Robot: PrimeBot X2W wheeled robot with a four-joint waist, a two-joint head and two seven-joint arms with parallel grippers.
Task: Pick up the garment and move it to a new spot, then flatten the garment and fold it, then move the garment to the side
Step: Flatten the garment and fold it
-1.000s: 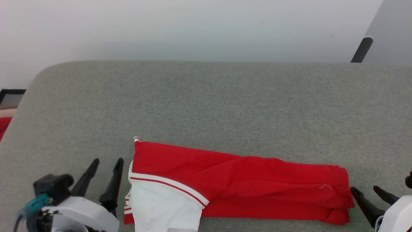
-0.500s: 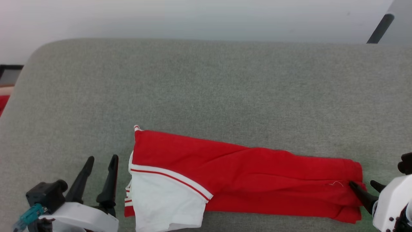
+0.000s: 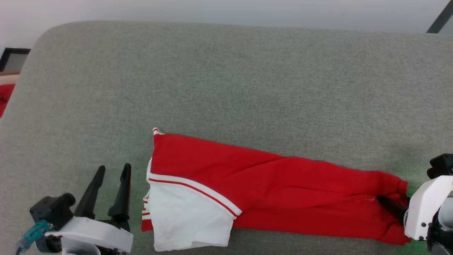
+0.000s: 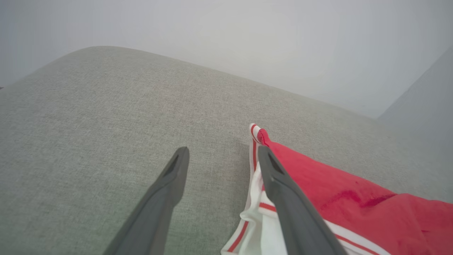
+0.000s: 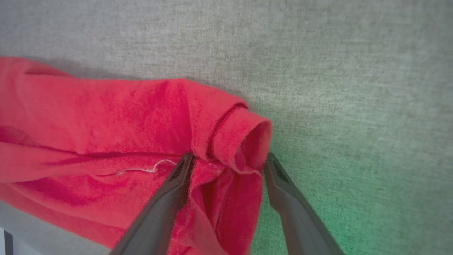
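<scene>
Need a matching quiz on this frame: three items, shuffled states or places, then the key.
1. left gripper
2. right gripper
3. white sleeve

A. open, fingers either side of the rolled red hem of the garment
B. lies over red cloth at the left end
C. open, over grey upholstery beside the sleeve end

Pairs: 1-C, 2-A, 3-B
</scene>
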